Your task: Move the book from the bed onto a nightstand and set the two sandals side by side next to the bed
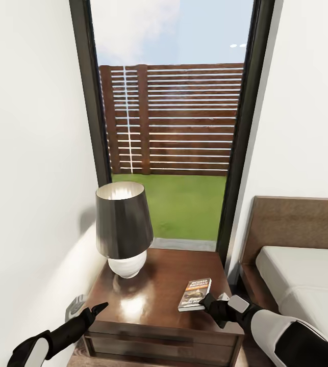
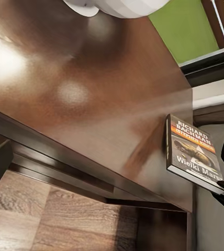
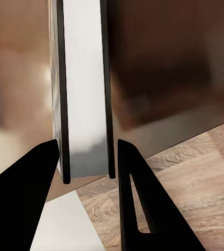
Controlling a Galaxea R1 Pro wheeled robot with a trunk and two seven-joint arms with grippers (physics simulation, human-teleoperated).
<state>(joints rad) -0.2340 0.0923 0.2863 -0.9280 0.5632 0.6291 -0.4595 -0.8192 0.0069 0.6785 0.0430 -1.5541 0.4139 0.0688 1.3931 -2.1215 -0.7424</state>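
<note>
The right gripper's [image 3: 86, 157] fingers [image 3: 31, 198] straddle the book's [image 1: 195, 294] near edge, not clamped on it; it lies flat on the nightstand [image 1: 158, 275]. Left gripper [image 1: 96, 309]: cannot tell.

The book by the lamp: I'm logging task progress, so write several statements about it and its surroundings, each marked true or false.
1. The book lies on the nightstand. True.
2. The right end effector is at the book's near end, a finger on each side of it. True.
3. The book lies on the mattress. False: the mattress is bare where it shows.
4. The lamp stands on the book. False: it stands apart, toward the nightstand's far left.
5. The left end effector holds the book. False: it is at the nightstand's front left edge.
</note>
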